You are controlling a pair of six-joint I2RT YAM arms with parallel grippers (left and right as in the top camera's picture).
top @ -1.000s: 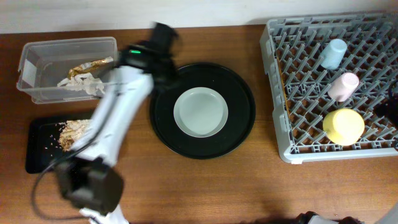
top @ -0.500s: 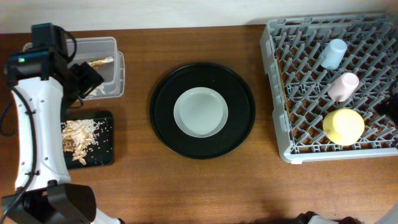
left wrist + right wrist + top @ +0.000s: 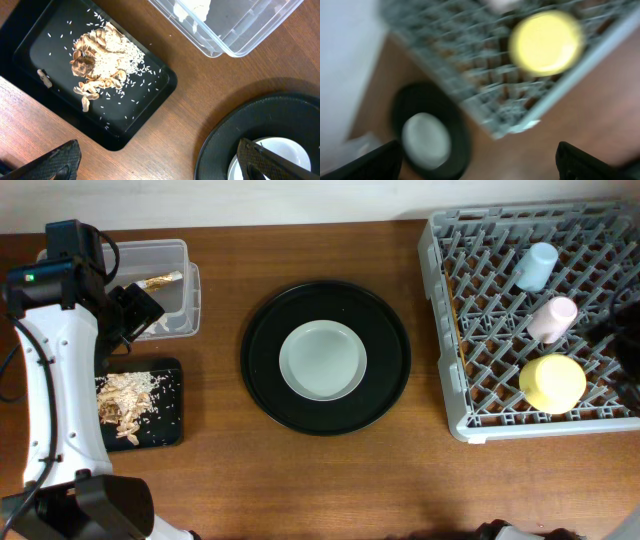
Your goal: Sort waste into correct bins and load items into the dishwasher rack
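Note:
My left gripper (image 3: 135,310) hovers over the near edge of the clear tub (image 3: 180,255), open and empty (image 3: 157,160). Below it lie the shallow black tray (image 3: 40,30) with the food scraps (image 3: 102,57) and the tub with white paper (image 3: 192,10). A gold wrapper (image 3: 160,279) lies in the tub. The pale grey plate (image 3: 322,360) sits on the round black tray (image 3: 390,330). The blue cup (image 3: 537,266), pink cup (image 3: 552,319) and yellow bowl (image 3: 552,382) stand in the rack (image 3: 470,300). My right gripper (image 3: 480,162) is open and empty, high above the rack's corner.
The left arm's white link (image 3: 60,400) runs down the left side and covers part of the black tray (image 3: 170,430). The right wrist view is blurred, showing the bowl (image 3: 545,42) and plate (image 3: 425,140). Bare wood (image 3: 320,480) lies in front.
The left arm swung from beside the round tray to the far left over the tub, and its jaws opened wide. It has hardly moved in the last half second.

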